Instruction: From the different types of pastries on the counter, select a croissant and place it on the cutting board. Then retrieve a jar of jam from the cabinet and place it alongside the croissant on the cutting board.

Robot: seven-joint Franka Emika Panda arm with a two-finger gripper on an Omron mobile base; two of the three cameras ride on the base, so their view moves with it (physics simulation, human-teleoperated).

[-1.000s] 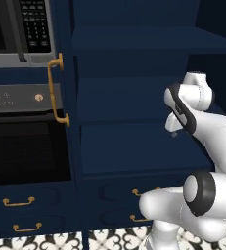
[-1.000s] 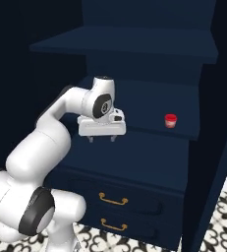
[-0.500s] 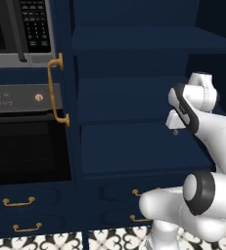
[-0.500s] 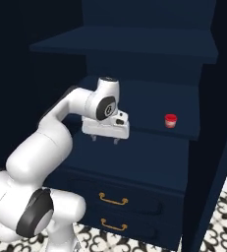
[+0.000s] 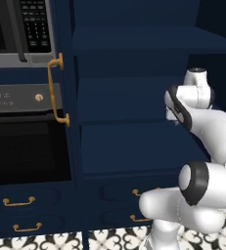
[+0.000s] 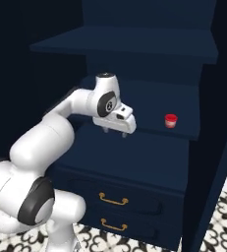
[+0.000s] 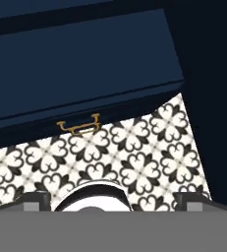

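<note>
Red-lidded jam jar (image 6: pixel 170 120), one, on shelf (image 6: pixel 184 106); tool (image 6: pixel 115 132) nearby.

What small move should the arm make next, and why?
Probably swing the hand right toward the jam jar and tip it level. The jar stands upright on the cabinet shelf, apart from the hand, which hangs empty with its fingers pointing down at the floor tiles.

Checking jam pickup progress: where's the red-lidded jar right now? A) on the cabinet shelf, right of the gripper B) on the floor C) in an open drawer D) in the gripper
A: in the right base view the jar stands on the shelf, apart from the gripper.
</note>
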